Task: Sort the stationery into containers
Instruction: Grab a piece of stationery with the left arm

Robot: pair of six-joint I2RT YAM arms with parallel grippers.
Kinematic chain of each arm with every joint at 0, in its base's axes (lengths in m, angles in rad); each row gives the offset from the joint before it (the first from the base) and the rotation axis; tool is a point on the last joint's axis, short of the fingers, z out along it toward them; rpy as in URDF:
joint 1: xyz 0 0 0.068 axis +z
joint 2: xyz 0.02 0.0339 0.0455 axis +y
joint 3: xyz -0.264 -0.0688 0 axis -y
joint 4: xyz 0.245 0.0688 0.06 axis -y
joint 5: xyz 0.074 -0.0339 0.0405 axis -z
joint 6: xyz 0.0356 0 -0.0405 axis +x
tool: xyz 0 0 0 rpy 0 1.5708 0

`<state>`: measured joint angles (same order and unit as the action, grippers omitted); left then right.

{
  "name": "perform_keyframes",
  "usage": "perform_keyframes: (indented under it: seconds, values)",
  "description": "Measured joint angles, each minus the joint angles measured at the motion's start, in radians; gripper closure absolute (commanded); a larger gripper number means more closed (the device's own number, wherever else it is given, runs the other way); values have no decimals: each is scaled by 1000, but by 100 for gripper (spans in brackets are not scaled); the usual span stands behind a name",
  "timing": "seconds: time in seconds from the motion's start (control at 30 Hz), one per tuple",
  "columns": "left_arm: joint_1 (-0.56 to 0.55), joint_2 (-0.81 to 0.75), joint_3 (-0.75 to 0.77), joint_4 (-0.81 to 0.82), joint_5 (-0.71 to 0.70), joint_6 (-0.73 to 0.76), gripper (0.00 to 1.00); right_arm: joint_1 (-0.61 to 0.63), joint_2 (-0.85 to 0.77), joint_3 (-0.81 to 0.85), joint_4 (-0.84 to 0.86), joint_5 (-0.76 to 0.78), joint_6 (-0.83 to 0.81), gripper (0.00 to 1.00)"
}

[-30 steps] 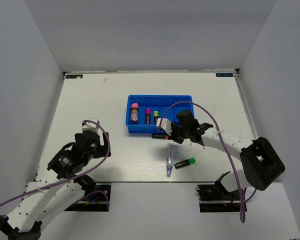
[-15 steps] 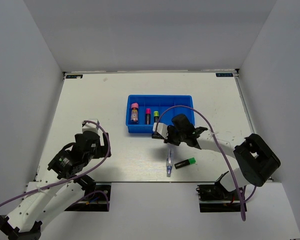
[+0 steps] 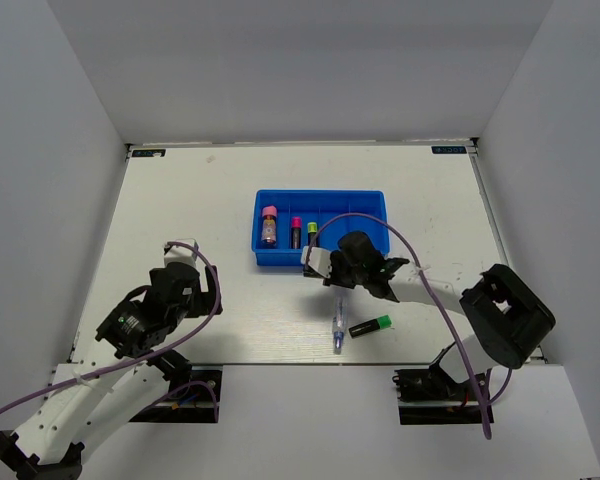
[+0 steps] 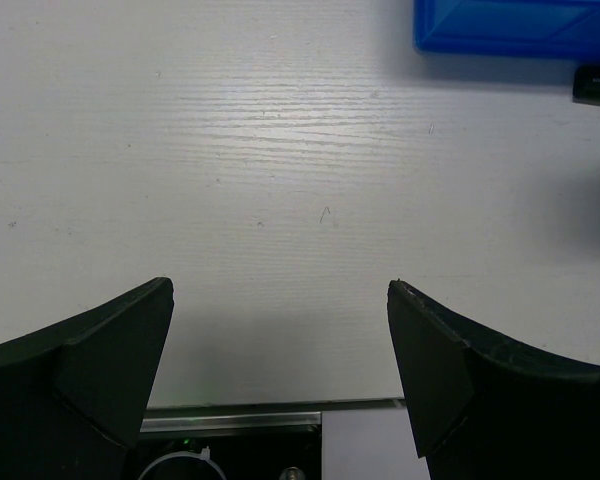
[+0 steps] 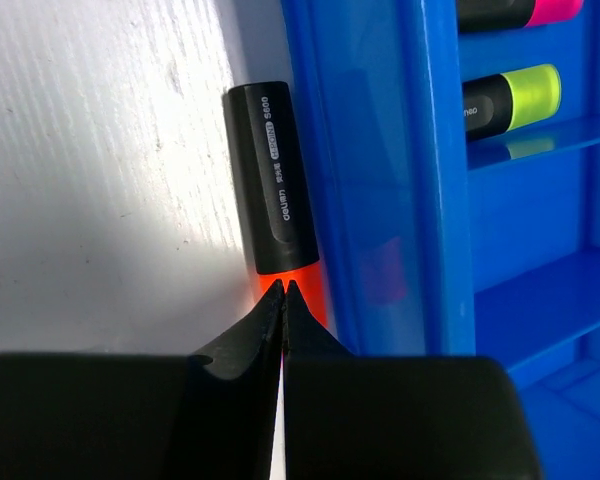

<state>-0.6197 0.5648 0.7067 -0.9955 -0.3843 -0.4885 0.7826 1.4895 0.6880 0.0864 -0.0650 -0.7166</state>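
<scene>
Pointing my right fingers (image 5: pixel 248 345), pressed together, at the orange highlighter (image 5: pixel 273 200): it lies on the worktop (image 5: pixel 100 150) flush against the blue tray (image 5: pixel 380 150) outer wall, its long axis running straight ahead of my tips, orange cap nearest. My left fingers (image 4: pixel 80 370) stand apart, well away.

We read this as a robot lab test cell, not a home or office. The white table (image 3: pixel 180 200) is boxed in by plain white panels (image 3: pixel 300 70) behind it and on both sides. The left arm (image 3: pixel 140 320) and right arm (image 3: pixel 435 290) are bolted at the table's near edge, with purple cables (image 3: pixel 218 292) looping off them. A blue tray (image 3: pixel 370 210) is staged mid-table.
</scene>
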Motion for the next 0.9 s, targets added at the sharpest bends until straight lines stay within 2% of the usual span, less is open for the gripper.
perform_keyframes:
  seconds: [0.9]
  values:
    - [1,-2,-12,-17,5,-18,2,50,47,-64,172,156,-81,100]
